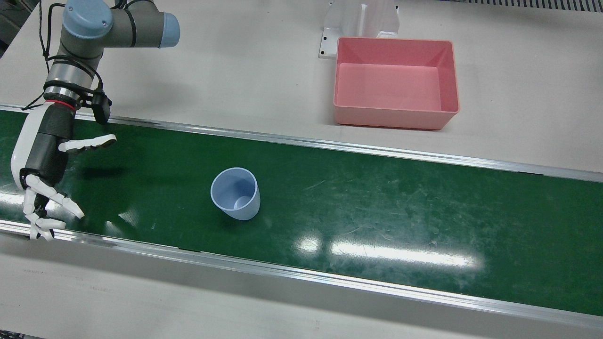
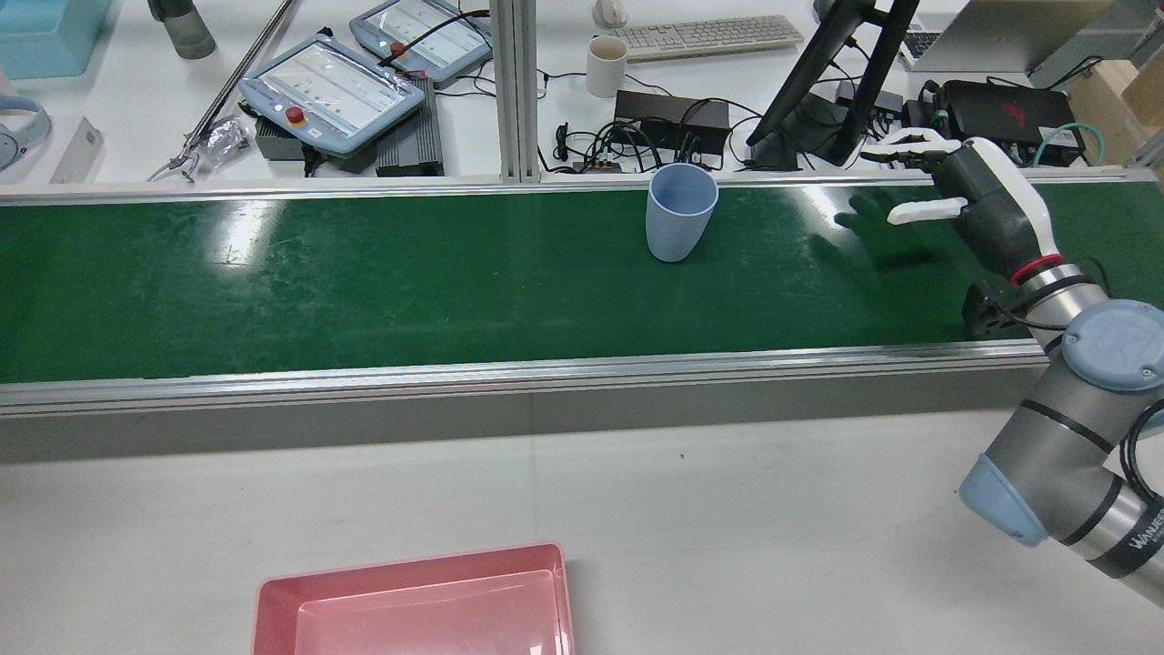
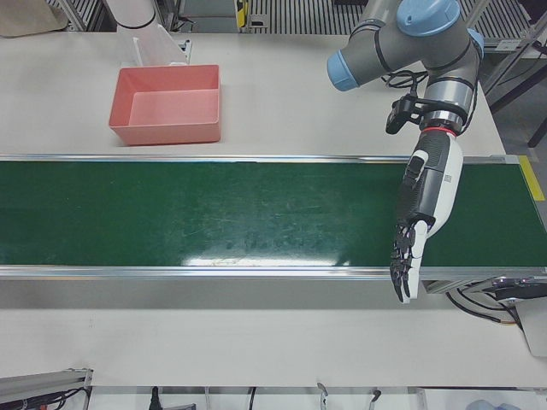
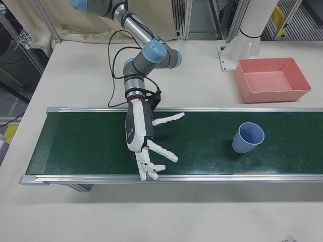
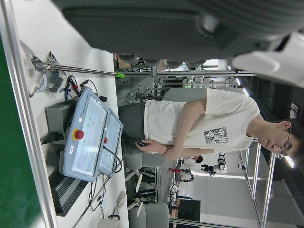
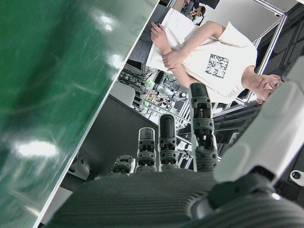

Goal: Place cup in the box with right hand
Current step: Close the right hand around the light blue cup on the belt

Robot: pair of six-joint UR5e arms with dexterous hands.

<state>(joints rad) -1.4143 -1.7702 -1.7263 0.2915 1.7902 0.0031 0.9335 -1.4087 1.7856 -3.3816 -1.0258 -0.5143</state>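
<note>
A light blue cup (image 1: 235,193) stands upright on the green belt (image 1: 377,202); it also shows in the rear view (image 2: 679,211) and the right-front view (image 4: 248,137). The empty pink box (image 1: 395,82) sits on the white table beside the belt, also in the rear view (image 2: 414,605), the left-front view (image 3: 167,107) and the right-front view (image 4: 272,79). My right hand (image 1: 47,174) is open with fingers spread, above the belt, well apart from the cup (image 2: 964,196) (image 4: 146,146). My left hand (image 3: 410,248) is open and empty over the belt's other end.
Metal rails (image 1: 330,278) edge the belt on both sides. A white bracket (image 1: 360,21) stands behind the box. Past the belt's far rail are teach pendants (image 2: 332,91), a white mug (image 2: 607,65), cables and a monitor stand (image 2: 818,82).
</note>
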